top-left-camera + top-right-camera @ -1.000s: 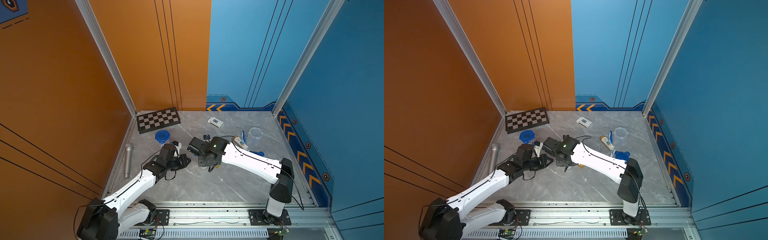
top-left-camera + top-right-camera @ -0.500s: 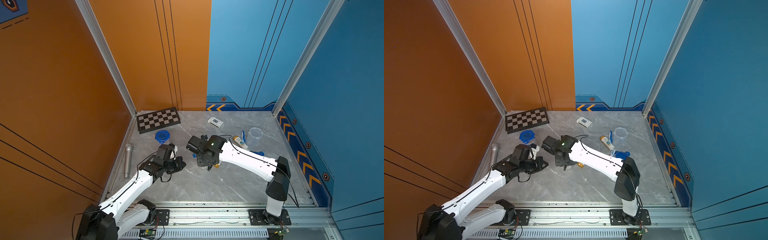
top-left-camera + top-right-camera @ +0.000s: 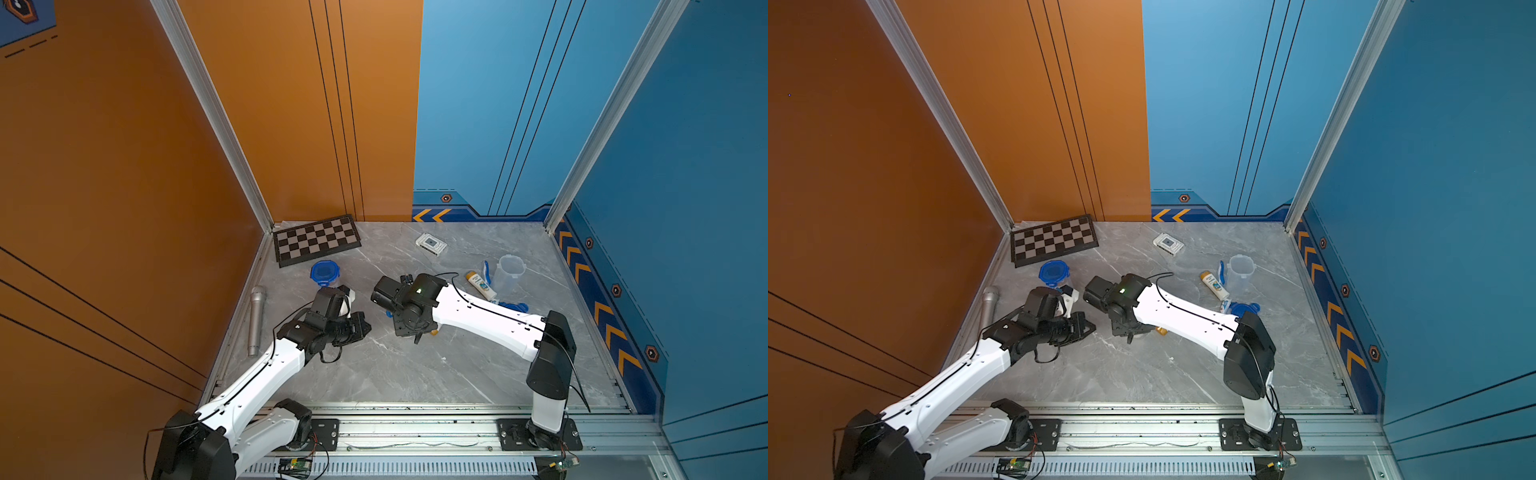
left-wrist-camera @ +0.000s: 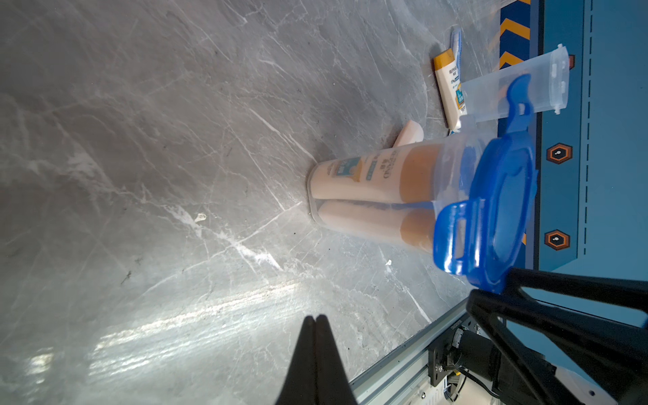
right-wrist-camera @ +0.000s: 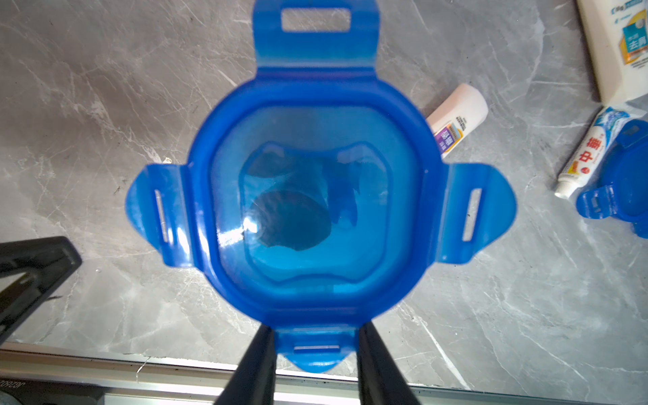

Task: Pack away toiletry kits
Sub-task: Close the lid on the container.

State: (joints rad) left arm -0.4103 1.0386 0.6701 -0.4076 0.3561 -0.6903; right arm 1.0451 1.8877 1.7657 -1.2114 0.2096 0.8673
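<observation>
Packed clear cup stands upright at bench centre, blue clip-tab lid on top. R end effector part-open, jaws pinching one tab, prob. to snap it shut. L end effector closed, empty, parked beside.

The left arm, stretched toward the middle of the surface a second ago and drawn back toward the orange wall half a second later, now holds still there. The right arm sits slightly closer to its partner than a second ago, its elbow shifted away from the blue side wall, most of that move made in the first half second.
</observation>
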